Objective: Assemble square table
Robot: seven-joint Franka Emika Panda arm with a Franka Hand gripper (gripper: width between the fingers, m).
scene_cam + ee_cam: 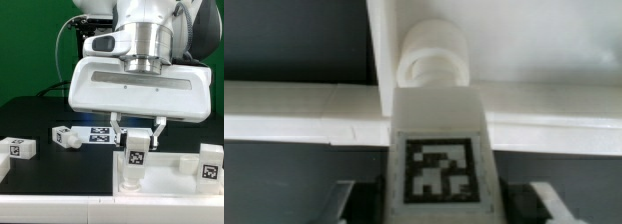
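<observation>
The white square tabletop [170,178] lies at the front of the exterior view. A white leg [135,155] with a black-and-white tag stands upright at its near left corner. A second leg [210,162] stands upright at its right side. My gripper [136,130] holds the first leg, jaws closed on it, with a finger on each side of the leg's top. In the wrist view the tagged leg [441,150] sits between the fingers [349,203], held by them, with the tabletop's rim [295,108] beyond it.
Two loose white legs lie on the black table on the exterior view's left, one [19,148] near the edge and one [67,136] further in. The marker board [100,133] lies flat behind the gripper. A green wall stands at the back.
</observation>
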